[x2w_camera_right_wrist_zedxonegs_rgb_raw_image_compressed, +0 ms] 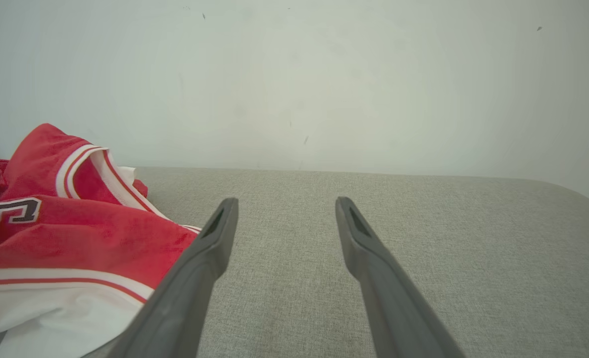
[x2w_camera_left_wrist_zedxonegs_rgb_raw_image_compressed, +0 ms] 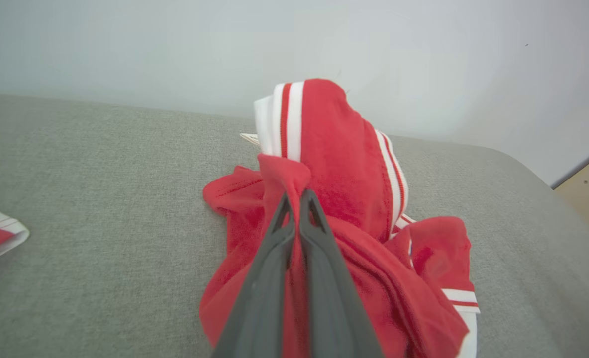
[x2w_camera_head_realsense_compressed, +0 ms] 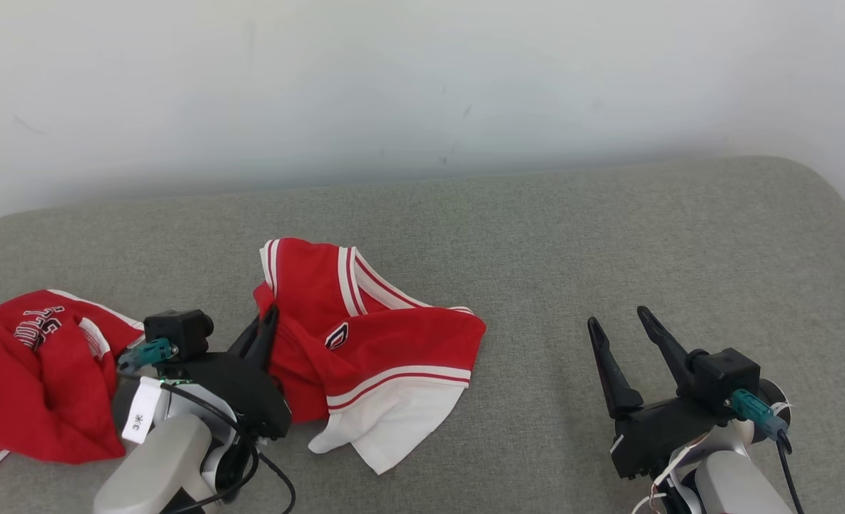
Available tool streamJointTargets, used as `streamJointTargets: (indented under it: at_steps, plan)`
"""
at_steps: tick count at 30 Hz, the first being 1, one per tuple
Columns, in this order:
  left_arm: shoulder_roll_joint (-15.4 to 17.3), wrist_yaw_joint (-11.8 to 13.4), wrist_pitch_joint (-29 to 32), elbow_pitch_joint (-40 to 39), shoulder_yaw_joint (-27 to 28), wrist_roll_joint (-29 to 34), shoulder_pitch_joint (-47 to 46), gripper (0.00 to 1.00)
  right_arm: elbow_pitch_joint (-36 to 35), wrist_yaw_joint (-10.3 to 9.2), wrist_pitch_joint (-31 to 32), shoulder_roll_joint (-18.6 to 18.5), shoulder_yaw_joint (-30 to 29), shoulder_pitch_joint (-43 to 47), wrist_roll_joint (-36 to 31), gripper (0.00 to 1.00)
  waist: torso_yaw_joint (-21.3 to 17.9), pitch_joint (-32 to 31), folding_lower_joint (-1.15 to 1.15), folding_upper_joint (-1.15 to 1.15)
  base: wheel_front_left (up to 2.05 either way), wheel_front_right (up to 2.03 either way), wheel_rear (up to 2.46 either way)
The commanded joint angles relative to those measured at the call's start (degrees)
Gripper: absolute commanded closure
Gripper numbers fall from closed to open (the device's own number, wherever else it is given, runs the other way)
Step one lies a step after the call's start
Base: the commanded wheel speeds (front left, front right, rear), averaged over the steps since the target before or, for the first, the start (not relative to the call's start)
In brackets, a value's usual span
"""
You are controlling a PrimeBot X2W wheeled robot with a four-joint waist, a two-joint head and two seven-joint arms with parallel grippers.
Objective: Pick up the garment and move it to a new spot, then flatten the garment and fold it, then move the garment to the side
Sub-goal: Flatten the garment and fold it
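L pincer [x2w_camera_left_wrist_zedxonegs_rgb_raw_image_compressed: 295, 199] pinching red garment [x2w_camera_head_realsense_compressed: 380, 343]; R pincer [x2w_camera_head_realsense_compressed: 619, 321] spread, clear of it.

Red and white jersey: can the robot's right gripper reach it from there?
Probably yes. The right gripper is open, and only bare grey cushion lies between it and the jersey's near edge; nothing stands in the way.

Even, bright, diffuse light; shadows soft and faint; no glare; wrist views slightly soft, edges mildly warped.
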Motion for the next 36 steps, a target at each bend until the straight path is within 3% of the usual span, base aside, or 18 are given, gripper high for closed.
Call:
streamJointTargets:
  at_steps: [1,13,21,29,33,36]
  plan:
    - [0.48,0.38,-0.58,-0.14,0.03,0.73,-0.83,1.00,-0.16,-0.02,-0.05,-0.25,-0.13,0.24,0.08,0.00,0.16,-0.05,0.00,0.00,0.00,0.00,0.00]
    - [3.06,3.86,-2.48,-10.78,3.44,2.07,5.61,1.00,-0.52,-0.02,-0.05,-0.26,-0.20,1.25,0.38,0.00,2.41,-0.69,0.00,0.00,0.00,0.00,0.00]
    - [7.79,9.16,-2.25,-24.15,4.02,4.27,14.47,1.00,-0.28,-0.02,-0.05,-0.26,0.17,1.76,0.71,0.00,3.27,-1.49,0.00,0.00,0.00,0.00,0.00]
    - [13.27,17.31,2.15,-41.03,4.29,4.49,24.42,1.00,-0.29,-0.01,-0.05,-0.24,0.00,1.83,0.66,0.00,3.59,-1.32,0.00,0.00,0.00,0.00,0.00]
    - [14.34,18.78,4.07,-45.33,3.96,3.32,28.44,1.00,-0.27,-0.02,-0.05,-0.26,-0.28,1.86,0.38,0.00,3.95,-1.20,0.00,0.00,0.00,0.00,0.00]
    - [13.78,18.39,4.91,-45.63,3.42,2.19,29.83,1.00,-0.29,-0.01,-0.05,-0.24,-0.17,1.60,0.41,0.00,4.13,-1.18,0.00,0.00,0.00,0.00,0.00]
